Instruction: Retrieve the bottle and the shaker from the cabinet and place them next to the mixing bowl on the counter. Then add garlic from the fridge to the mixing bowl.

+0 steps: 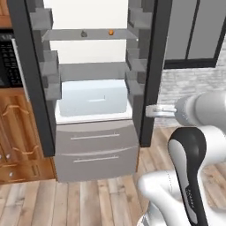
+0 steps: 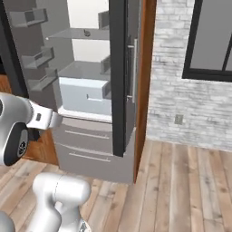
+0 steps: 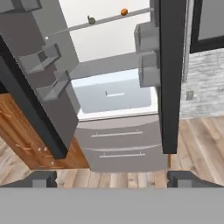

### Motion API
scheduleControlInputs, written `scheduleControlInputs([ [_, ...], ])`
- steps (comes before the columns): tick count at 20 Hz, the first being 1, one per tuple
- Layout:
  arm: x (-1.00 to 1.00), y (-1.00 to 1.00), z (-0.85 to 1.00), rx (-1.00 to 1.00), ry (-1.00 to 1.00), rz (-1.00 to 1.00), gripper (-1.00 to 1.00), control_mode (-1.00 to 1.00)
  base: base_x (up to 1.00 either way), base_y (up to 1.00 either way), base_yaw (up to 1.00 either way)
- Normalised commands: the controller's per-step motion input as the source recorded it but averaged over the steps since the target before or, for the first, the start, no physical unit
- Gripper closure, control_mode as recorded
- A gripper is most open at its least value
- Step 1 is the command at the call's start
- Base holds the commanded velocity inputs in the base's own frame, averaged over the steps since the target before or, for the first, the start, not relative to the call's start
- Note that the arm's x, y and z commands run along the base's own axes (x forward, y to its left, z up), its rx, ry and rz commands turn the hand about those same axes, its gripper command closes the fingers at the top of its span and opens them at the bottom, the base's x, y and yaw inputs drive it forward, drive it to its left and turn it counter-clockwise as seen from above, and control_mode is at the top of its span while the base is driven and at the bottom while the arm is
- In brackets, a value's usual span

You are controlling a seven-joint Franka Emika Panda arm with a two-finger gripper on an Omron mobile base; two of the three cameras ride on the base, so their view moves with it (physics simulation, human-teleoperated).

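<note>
The fridge (image 1: 95,145) stands open in front of me. On its upper glass shelf lies a small grey bulb, the garlic (image 1: 84,33) (image 2: 87,32) (image 3: 91,19). A small orange fruit (image 1: 111,32) (image 3: 124,12) sits to its right. My gripper (image 3: 112,179) is open, its two dark fingertips (image 3: 41,178) spread wide and nothing between them. It hangs well back from the fridge, about level with the upper shelf, with the hand (image 1: 152,110) (image 2: 45,118) pointing at the fridge. The bottle, the shaker and the mixing bowl are out of view.
Both fridge doors (image 1: 154,66) (image 1: 28,79) stand swung out, their grey bins facing inward. A clear crisper box (image 1: 92,99) and two grey drawers (image 1: 95,137) lie below the shelf. Wooden cabinets (image 1: 17,132) flank the left, a brick wall and dark window (image 2: 208,41) the right.
</note>
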Motion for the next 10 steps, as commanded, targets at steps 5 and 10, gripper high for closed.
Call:
scheduleControlInputs([
  [5,0.00,0.00,0.00,0.00,0.00,0.00,-1.00,1.00,0.82,0.65,-0.07],
  [10,0.00,0.00,0.00,0.00,0.00,0.00,-1.00,1.00,0.71,0.50,-0.07],
])
